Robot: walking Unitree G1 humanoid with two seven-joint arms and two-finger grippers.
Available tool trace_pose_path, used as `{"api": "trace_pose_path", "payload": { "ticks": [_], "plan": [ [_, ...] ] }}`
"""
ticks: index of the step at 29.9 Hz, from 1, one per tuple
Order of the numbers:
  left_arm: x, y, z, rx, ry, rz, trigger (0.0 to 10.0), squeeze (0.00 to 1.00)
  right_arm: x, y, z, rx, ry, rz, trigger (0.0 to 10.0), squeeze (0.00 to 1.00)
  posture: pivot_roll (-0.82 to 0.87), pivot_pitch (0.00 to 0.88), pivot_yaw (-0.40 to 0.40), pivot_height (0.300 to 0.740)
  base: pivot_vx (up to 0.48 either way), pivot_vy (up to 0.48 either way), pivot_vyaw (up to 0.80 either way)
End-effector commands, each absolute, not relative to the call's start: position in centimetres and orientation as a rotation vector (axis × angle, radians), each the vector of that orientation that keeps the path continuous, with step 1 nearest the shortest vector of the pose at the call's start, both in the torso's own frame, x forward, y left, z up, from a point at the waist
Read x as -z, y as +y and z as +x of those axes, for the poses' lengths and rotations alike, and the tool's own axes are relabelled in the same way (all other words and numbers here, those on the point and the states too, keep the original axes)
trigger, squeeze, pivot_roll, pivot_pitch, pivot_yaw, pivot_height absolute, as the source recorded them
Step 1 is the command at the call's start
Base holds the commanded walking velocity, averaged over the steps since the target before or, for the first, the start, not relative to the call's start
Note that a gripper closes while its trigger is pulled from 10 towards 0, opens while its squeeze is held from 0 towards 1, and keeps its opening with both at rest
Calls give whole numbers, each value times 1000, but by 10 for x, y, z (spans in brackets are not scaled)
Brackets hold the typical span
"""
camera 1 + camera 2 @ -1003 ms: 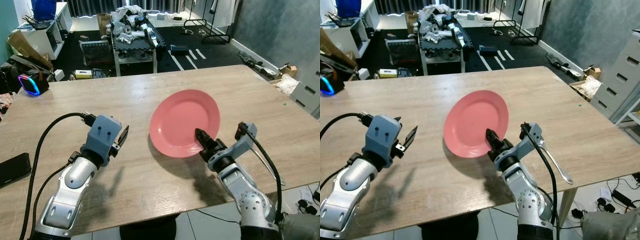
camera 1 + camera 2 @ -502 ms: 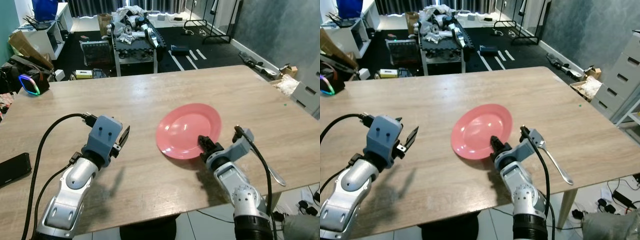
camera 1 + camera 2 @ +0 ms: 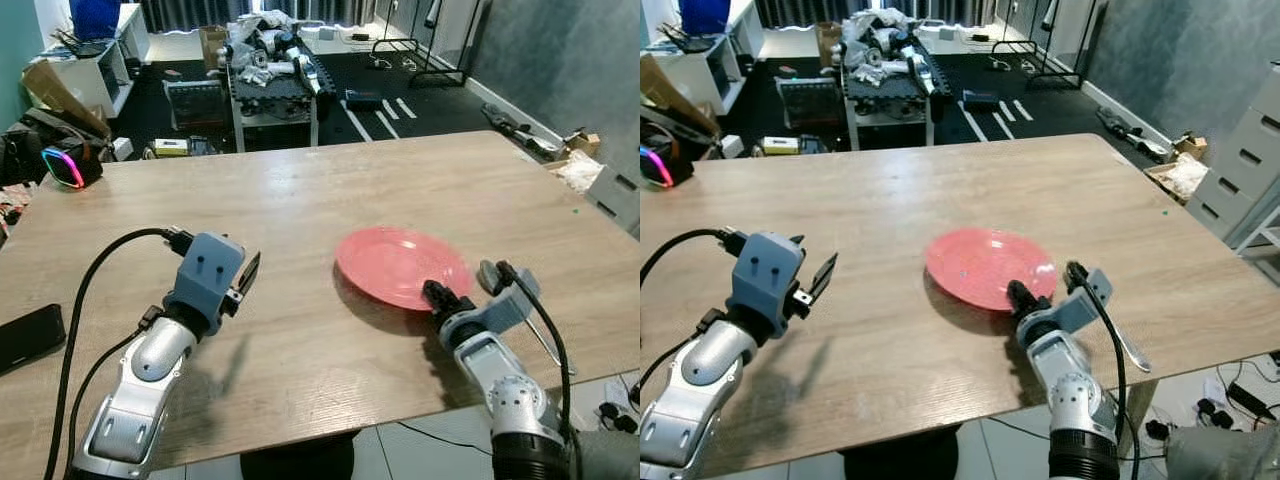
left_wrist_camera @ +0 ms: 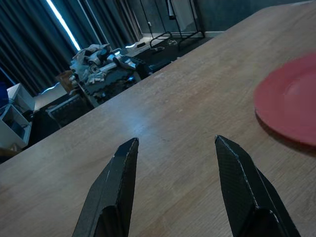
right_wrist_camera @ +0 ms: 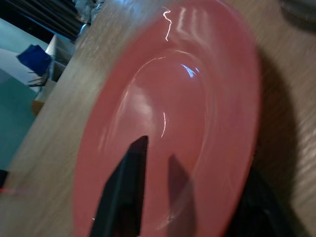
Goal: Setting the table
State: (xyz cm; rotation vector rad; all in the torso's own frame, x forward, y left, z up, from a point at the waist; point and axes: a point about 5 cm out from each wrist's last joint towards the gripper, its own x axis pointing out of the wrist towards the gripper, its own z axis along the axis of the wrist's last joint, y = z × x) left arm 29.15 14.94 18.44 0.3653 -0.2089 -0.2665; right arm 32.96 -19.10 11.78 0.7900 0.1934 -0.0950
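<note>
A pink plate (image 3: 400, 268) hangs almost flat just above the wooden table (image 3: 300, 200), right of centre, with a shadow under its near side. My right gripper (image 3: 435, 296) is shut on the plate's near rim; in the right wrist view one black finger (image 5: 126, 187) lies across the plate's (image 5: 163, 113) inner face. My left gripper (image 3: 247, 272) hovers open over the bare left part of the table, a good way left of the plate. In the left wrist view its two fingers frame bare wood, with the plate (image 4: 291, 98) off to one side.
A silver spoon (image 3: 1125, 345) lies on the table just right of my right wrist, near the front right edge. A black phone (image 3: 25, 338) sits at the table's left edge. Beyond the far edge is a cluttered bench (image 3: 270, 85), and a glowing speaker (image 3: 62, 165) stands on the table's far left corner.
The plate has tipped from steeply tilted to almost flat and shifted right and lower with my right gripper. The left arm has stayed put.
</note>
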Motion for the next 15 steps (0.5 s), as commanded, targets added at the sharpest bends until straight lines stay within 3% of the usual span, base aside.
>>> {"api": "trace_pose_path", "payload": {
  "ticks": [1, 3, 4, 15],
  "plan": [
    [-180, 148, 291, 272, -192, 376, 10000, 0, -126, -198, 330, 128, 139, 681, 10000, 733, 47, 0, 58, 740, 0, 0, 0],
    [-180, 148, 291, 273, -192, 376, 10000, 0, -129, -200, 330, 137, 119, 654, 10000, 733, 48, 0, 58, 740, 0, 0, 0],
    [-180, 148, 291, 273, -191, 375, 10000, 0, -134, -202, 330, 140, 90, 618, 10000, 0, 48, 0, 57, 740, 0, 0, 0],
    [-179, 148, 289, 273, -188, 371, 10000, 0, -177, -220, 323, 156, -124, 286, 10000, 0, 37, 0, 61, 740, 0, 0, 0]
  ]
}}
